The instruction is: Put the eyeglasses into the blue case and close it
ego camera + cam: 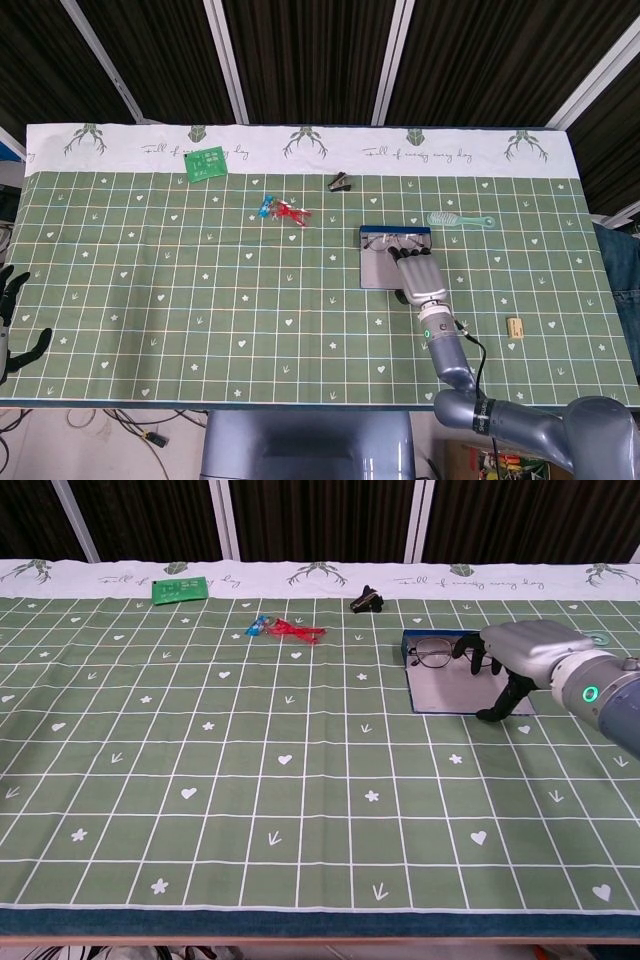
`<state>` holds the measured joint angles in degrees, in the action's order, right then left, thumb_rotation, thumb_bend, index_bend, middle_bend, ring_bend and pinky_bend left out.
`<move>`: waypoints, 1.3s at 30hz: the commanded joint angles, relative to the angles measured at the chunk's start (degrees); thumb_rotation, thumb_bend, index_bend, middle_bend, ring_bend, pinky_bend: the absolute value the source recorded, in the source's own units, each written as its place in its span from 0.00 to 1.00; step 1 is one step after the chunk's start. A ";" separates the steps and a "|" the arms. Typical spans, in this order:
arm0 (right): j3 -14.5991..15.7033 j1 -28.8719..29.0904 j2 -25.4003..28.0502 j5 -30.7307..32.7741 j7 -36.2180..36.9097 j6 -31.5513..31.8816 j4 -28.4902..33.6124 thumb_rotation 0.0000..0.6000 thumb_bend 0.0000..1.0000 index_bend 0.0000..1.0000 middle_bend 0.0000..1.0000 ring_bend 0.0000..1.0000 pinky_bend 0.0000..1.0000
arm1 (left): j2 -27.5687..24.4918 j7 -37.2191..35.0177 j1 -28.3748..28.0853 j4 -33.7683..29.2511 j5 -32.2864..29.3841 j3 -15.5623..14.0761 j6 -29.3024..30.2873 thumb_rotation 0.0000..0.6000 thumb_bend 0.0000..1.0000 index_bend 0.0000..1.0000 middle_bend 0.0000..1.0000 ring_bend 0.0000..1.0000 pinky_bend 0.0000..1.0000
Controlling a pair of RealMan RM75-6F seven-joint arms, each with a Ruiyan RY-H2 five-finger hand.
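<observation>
Eyeglasses (432,652) lie inside open blue case (445,692); right hand (515,650) fingers curled on frame.

left robot hand (12,318) cut by frame edge, eyeglasses (437,652) partly hidden

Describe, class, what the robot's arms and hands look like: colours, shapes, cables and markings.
The right hand has a silver shell with black fingers; a green light ring glows on its grey-blue wrist, and a black cable runs along the rounded forearm. The left hand is black.

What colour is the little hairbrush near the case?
Pale mint green hairbrush, clearest in the head view.
</observation>
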<state>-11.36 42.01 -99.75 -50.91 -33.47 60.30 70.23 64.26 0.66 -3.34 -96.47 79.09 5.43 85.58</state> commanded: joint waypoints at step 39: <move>-1.39 -0.17 -0.56 0.66 -0.54 -1.96 -1.65 1.00 0.43 0.31 0.35 0.35 0.26 | -0.13 -0.03 -0.03 -0.14 -0.08 -0.08 -0.23 1.00 0.32 0.09 0.00 0.00 0.00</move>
<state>-12.74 41.84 -100.30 -50.25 -34.01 58.35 68.59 64.13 0.63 -3.37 -96.61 79.01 5.35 85.34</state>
